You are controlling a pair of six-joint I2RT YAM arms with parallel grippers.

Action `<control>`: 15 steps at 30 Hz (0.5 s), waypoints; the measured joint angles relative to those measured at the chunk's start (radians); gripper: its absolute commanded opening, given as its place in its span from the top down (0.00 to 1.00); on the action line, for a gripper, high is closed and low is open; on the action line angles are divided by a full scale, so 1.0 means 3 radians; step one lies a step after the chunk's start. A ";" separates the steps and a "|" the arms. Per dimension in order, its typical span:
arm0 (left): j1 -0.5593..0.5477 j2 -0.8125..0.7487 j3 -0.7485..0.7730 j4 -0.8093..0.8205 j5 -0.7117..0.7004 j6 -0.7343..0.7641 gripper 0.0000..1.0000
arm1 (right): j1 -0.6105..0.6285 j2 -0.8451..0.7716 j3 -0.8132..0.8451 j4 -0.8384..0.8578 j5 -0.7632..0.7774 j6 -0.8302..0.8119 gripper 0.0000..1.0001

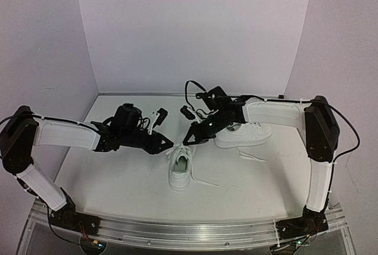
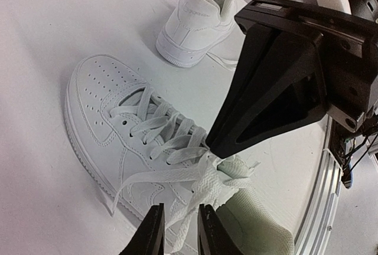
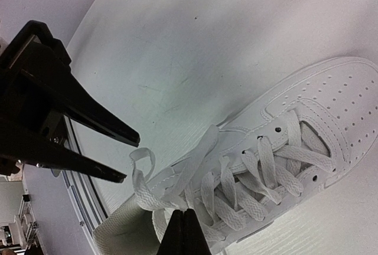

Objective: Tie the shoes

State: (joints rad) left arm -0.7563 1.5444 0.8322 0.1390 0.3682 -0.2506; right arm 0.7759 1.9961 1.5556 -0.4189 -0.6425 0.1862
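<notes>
The nearer white shoe (image 1: 179,171) lies mid-table with its toe toward the back wall and its laces (image 2: 177,175) loose over the tongue. My right gripper (image 3: 185,224) is shut on the laces where they cross at the tongue; its black tip (image 2: 214,149) shows in the left wrist view. My left gripper (image 2: 180,225) stands just left of it, jaws slightly apart, with a lace strand running through the gap. A small lace loop (image 3: 142,162) sits at the left gripper's fingertips (image 3: 121,176). The second shoe (image 1: 243,133) lies on its sole behind the right arm.
A metal rail (image 1: 189,231) runs along the table's near edge, close to the shoe's heel (image 2: 316,208). White walls close in the back and both sides. Loose lace ends (image 1: 253,157) trail on the table near both shoes.
</notes>
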 measured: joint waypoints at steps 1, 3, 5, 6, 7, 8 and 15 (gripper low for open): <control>0.0000 0.0000 0.0000 0.0001 -0.0008 0.0006 0.90 | 0.0000 -0.0019 -0.0011 -0.0003 0.0007 0.0000 1.00; 0.0000 0.0000 0.0000 -0.0003 -0.0021 0.0024 0.93 | 0.0000 -0.0063 -0.0033 -0.0004 0.0015 0.0000 1.00; 0.0001 0.0000 0.0000 -0.0008 -0.0027 0.0044 0.90 | 0.0001 -0.0103 -0.0046 -0.0004 0.0027 0.0000 1.00; 0.0001 0.0000 0.0000 -0.0013 -0.0031 0.0048 0.85 | 0.0001 -0.0119 -0.0046 -0.0004 0.0034 0.0000 1.00; 0.0001 0.0000 0.0000 -0.0026 -0.0035 0.0053 0.79 | 0.0001 -0.0131 -0.0047 -0.0003 0.0041 0.0001 1.00; 0.0001 0.0000 0.0000 -0.0029 -0.0039 0.0066 0.70 | 0.0001 -0.0138 -0.0047 -0.0003 0.0048 0.0002 1.00; 0.0012 -0.0001 0.0001 -0.0030 -0.0044 0.0085 0.44 | 0.0001 -0.0167 -0.0101 -0.0003 0.0098 0.0003 1.00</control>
State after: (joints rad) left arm -0.7528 1.5440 0.8326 0.1299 0.3550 -0.2250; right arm 0.7761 1.9459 1.5253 -0.4199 -0.6131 0.1871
